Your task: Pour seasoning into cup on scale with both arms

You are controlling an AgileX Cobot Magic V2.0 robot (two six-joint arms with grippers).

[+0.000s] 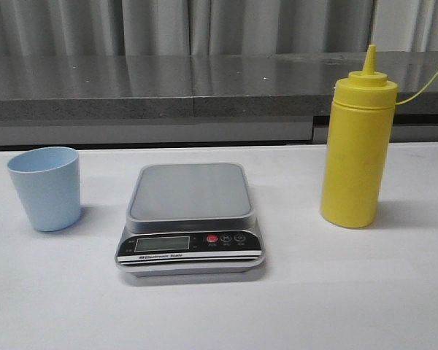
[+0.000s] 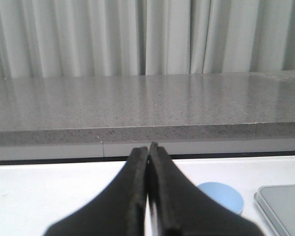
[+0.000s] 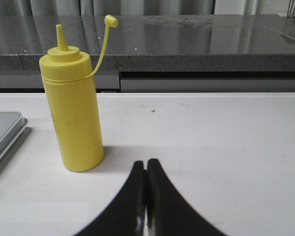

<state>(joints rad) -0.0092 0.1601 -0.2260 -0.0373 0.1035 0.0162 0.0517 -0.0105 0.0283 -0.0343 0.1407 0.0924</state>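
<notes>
Seasoning bottle [image 1: 358,149] stands upright at three o'clock of the scale [image 1: 190,219], cap off its nozzle, likely staged for the right arm. Cup [image 1: 45,187] waits at nine o'clock, not yet on the platform, on the white desk [image 1: 350,292]. Left fingers [image 2: 148,162] and right fingers [image 3: 146,174] are pressed together, holding nothing.

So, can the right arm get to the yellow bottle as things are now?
Probably yes. The seasoning stands upright on bare table with nothing between it and the right gripper. But the fingers are shut and must open first.
</notes>
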